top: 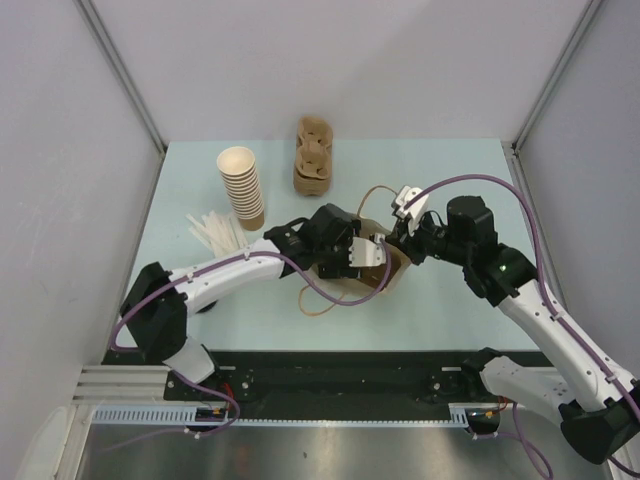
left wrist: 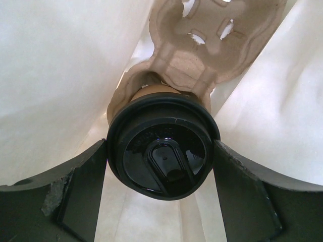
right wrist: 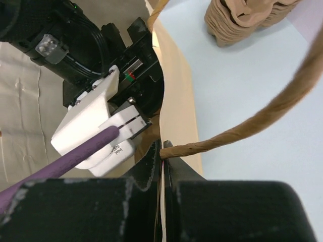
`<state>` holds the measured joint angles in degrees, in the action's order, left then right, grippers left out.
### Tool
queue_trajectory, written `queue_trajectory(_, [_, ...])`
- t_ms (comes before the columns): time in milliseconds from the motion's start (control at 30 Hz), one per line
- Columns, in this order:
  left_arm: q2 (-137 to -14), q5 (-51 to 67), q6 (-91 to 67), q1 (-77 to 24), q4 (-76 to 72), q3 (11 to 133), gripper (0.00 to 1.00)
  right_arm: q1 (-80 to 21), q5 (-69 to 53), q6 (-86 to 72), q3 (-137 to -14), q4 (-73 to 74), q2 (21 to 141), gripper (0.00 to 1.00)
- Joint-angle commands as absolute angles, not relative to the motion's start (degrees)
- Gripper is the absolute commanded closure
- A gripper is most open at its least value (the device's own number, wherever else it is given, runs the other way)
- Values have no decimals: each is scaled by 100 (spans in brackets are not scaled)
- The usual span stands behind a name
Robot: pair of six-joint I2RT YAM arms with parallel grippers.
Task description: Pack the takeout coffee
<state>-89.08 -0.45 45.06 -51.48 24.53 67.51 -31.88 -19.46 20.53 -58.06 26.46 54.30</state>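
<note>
Takeout coffee [left wrist: 164, 151], black-lidded; left fingers [left wrist: 81, 196] flank it, grip unclear; right fingers [right wrist: 146, 174] pinch bag [right wrist: 176, 111].

A robot test lab — blank white walls [top: 350, 60], metal frame posts [top: 121, 75], a pale-blue work table [top: 420, 315].

Both arms reach inward, the left hand [left wrist: 161, 176] spread wide, the right hand [right wrist: 162, 151] pinched tight.
</note>
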Motion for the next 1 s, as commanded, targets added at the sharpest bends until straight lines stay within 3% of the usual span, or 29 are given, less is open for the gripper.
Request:
queue_trajectory(0, [-9351,307,4430,-4861,3154,7487,76,-2761,-2961,1907,-5854,2320,5537,100])
queue_trajectory(367, [-10546,650,4649,-4553,4341,8858,80,-1864,-3691,1881,-5933,2083,6248,100])
queue_trajectory(967, [-11706,932,4904,-4280,4816,9422,88,-1494,-3955,2144,-6012,1969,6767,100])
